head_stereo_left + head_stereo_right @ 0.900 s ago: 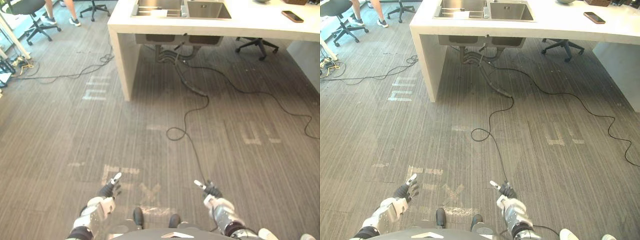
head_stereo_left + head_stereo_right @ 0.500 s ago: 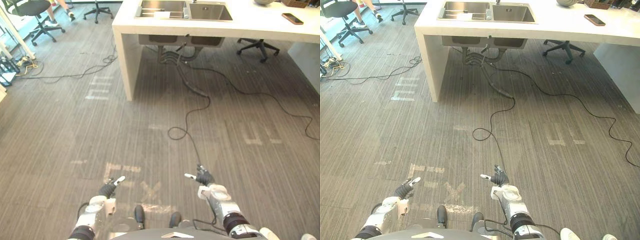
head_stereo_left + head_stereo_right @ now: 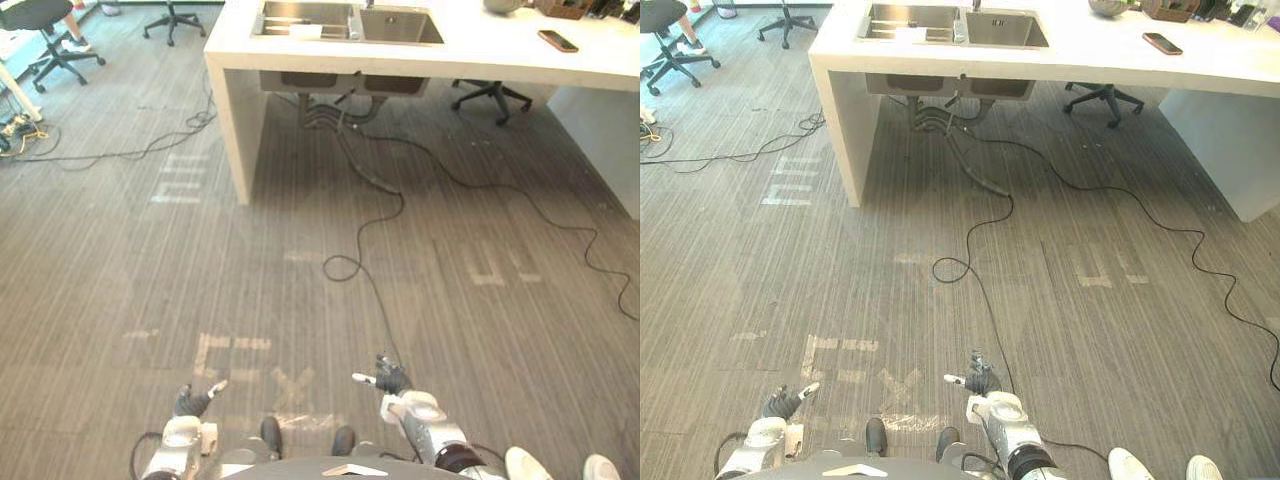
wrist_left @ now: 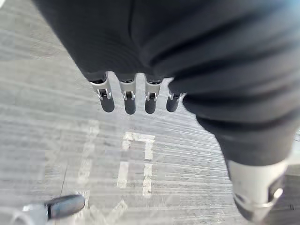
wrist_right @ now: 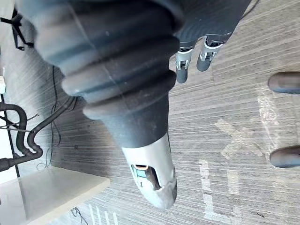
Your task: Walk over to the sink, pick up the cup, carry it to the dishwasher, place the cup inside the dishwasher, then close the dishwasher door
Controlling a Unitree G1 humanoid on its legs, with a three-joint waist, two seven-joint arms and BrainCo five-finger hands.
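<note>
A steel double sink (image 3: 398, 26) is set in a white counter (image 3: 470, 52) at the far end of the floor. Something small and white (image 3: 305, 31) lies in the sink's left basin, too small to tell what it is. My left hand (image 3: 190, 402) hangs low near the view's bottom edge, over the grey floor. In the left wrist view its fingers (image 4: 129, 99) are straight and hold nothing. My right hand (image 3: 388, 378) is also low, its fingers (image 5: 186, 61) relaxed and empty. Both hands are far from the sink.
The counter's side wall (image 3: 228, 120) reaches the floor on the left. A phone (image 3: 558, 40) and a bowl (image 3: 503, 5) lie on the counter. Office chairs stand at far left (image 3: 40, 18) and under the counter (image 3: 490, 94). A person's white shoes (image 3: 527, 465) are at lower right. Cables (image 3: 100, 155) trail at left.
The camera has shifted, so the counter sits further left in the picture. My left hand has sunk towards the bottom edge. The right hand has swung slightly inward.
</note>
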